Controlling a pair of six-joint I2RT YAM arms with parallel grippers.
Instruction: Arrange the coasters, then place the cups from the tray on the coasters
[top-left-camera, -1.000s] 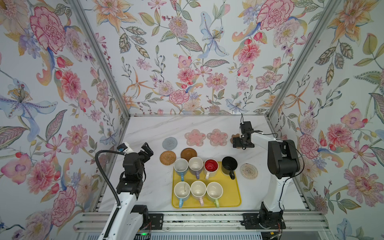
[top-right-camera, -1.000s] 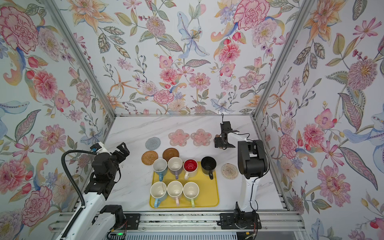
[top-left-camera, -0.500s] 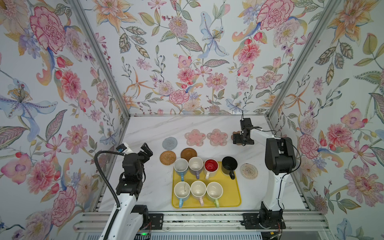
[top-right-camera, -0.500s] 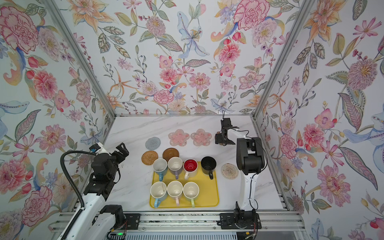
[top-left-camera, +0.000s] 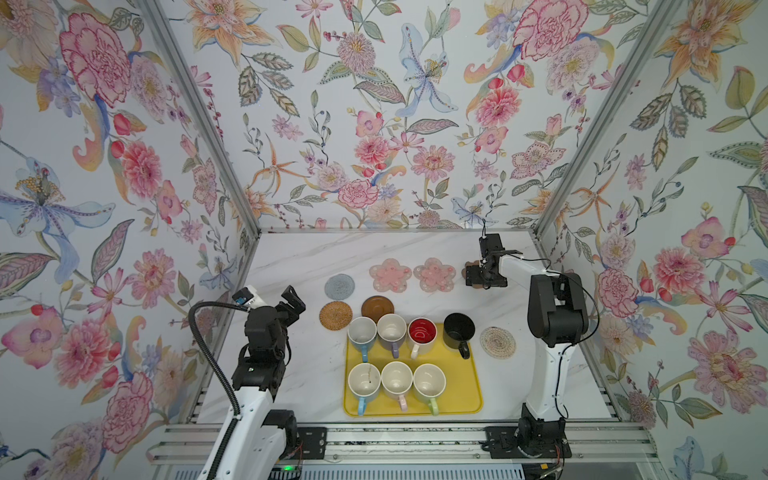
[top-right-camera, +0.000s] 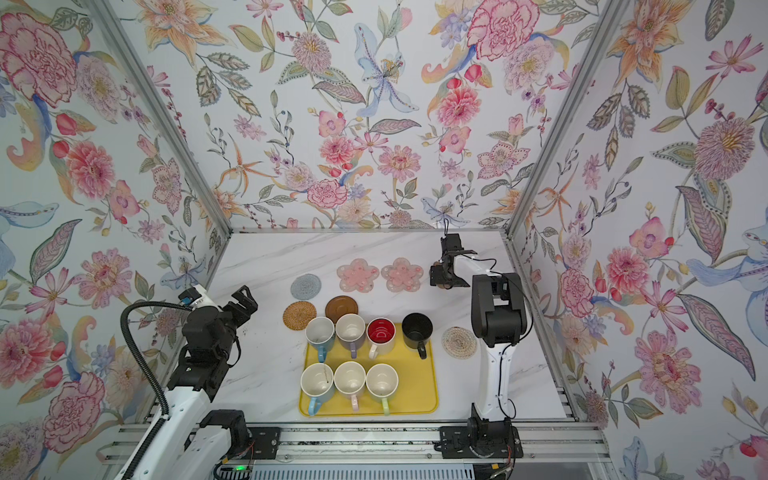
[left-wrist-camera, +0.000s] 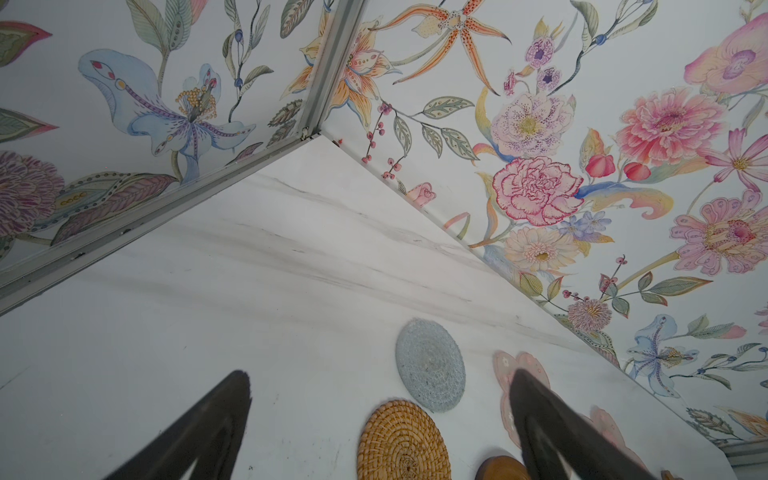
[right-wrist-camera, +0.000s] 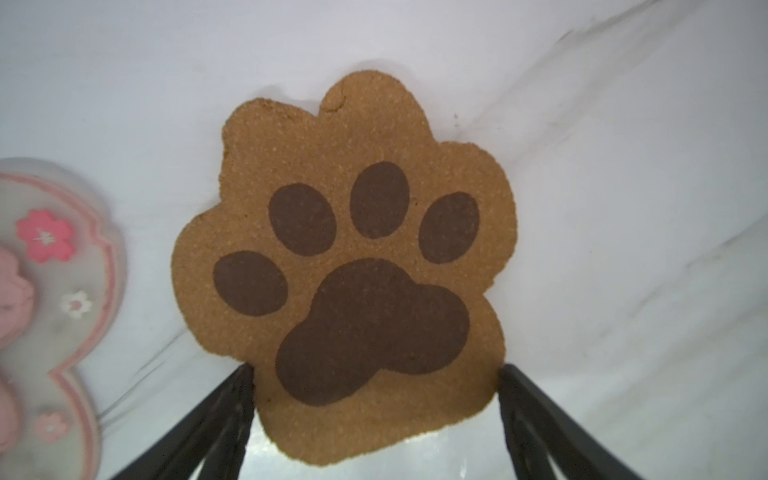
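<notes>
Seven cups (top-left-camera: 397, 380) sit on the yellow tray (top-left-camera: 465, 401) in both top views, none of them on a coaster, and nothing there has shifted over the last second. What has moved is the right arm. Its elbow has drawn in a little and the right tool (top-left-camera: 484, 278) has crept slightly toward the back wall, staying low over the paw coaster (top-left-camera: 466, 268). That coaster shows only as a brown sliver at the right end of the back row, next to the two pink flower coasters (top-left-camera: 434, 274). The left tool (top-left-camera: 293, 301) hangs where it was, well apart from the tray, carrying nothing.

From the left wrist, the left tool (left-wrist-camera: 379, 374) has its jaws wide apart above the bare surface (left-wrist-camera: 208, 291). The grey-blue coaster (left-wrist-camera: 430, 365) and the rattan coaster (left-wrist-camera: 403, 444) lie ahead of it, untouched.

From the right wrist, the paw coaster (right-wrist-camera: 353, 257) lies flat on the surface, apart from the nearer flower coaster (right-wrist-camera: 54, 291). The right tool (right-wrist-camera: 376, 370) is spread, one finger at each side of the coaster's heel, tips right at its edges. Whether they press on it I cannot tell.

My reading is that arranging is down to small adjustments, with the paw being lined up in its row. Moving the cups has not begun.
</notes>
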